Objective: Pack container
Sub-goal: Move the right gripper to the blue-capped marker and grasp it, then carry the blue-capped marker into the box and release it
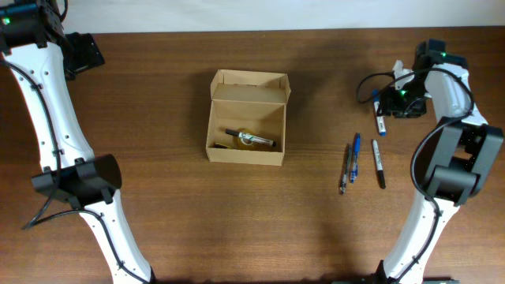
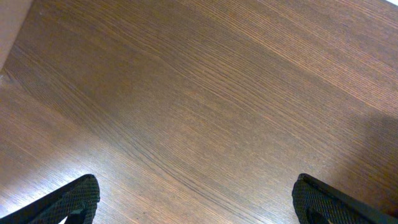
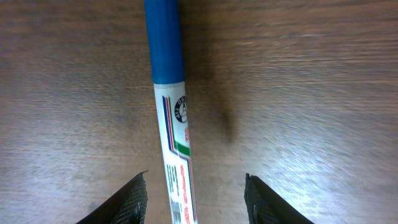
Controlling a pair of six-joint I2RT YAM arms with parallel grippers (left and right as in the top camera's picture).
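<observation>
Over far-right table point(image 1: 158, 197) | right fingers point(image 3: 134, 199) spread astride blue-capped marker point(image 3: 166, 93) | left fingers point(image 2: 74, 200) spread

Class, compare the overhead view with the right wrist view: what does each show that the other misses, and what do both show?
Only overhead: the open cardboard container with a packed marker inside, plus a grey pen, a blue pen and a black marker lying right of it. Only right wrist: the printed label on the white barrel, and the fingers of the right gripper spread either side of it. Both: the blue-capped marker and the wooden table.
</observation>
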